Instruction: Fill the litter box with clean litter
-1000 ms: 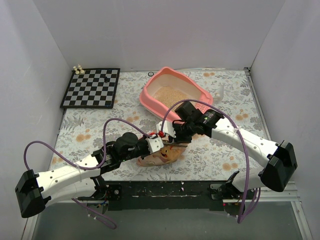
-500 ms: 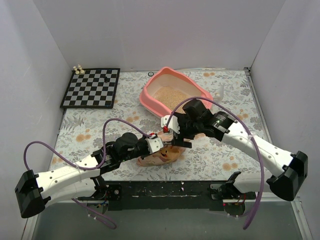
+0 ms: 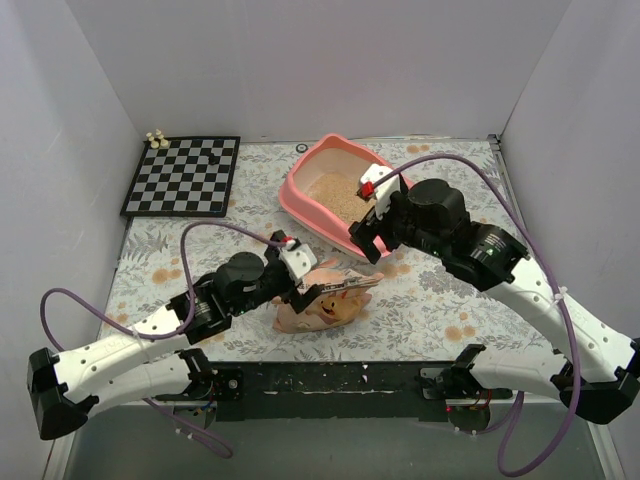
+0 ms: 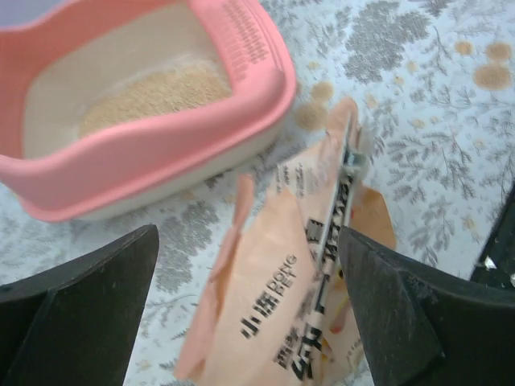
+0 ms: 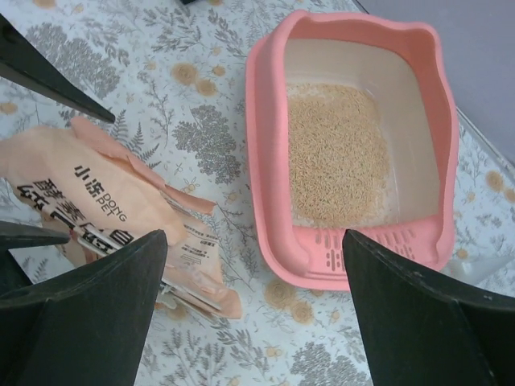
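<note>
From the top view, the left end effector (image 3: pixel 306 276) stood with its fingers wide and held nothing. The printed litter bag (image 3: pixel 325 305) slumped on the worktop (image 3: pixel 420 300) just beneath and ahead of it. The right end effector (image 3: pixel 362 215) was spread just as wide and also empty. The litter box (image 3: pixel 298 205) lay directly under and beyond it, and the bag was behind and below. The clean litter (image 3: pixel 335 190) showed as a pale patch inside the box. The right arm covered the near corner of the box. A checkerboard (image 3: pixel 182 175) lay well off to the left.

In the left wrist view, the left end effector (image 4: pixel 248 241) framed the bag (image 4: pixel 273 314) between its open fingers without touching it. The litter box (image 4: pixel 161 161) was ahead and to the left, with litter (image 4: pixel 153 92) across its floor. Both finger bases were cut off at the frame's lower edge.

In the right wrist view, the right end effector (image 5: pixel 253 241) gaped over the near end of the box (image 5: pixel 261 161), by the grille (image 5: pixel 378 241). Litter (image 5: pixel 334 153) covered only part of the floor, and the bag (image 5: pixel 105 209) lay to the left.

The pour looked finished or paused. A fuller box would probably need the bag gripped again by both end effectors and tipped over the rim. How much litter the bag contained, and whether its mouth was open, could not be made out.
</note>
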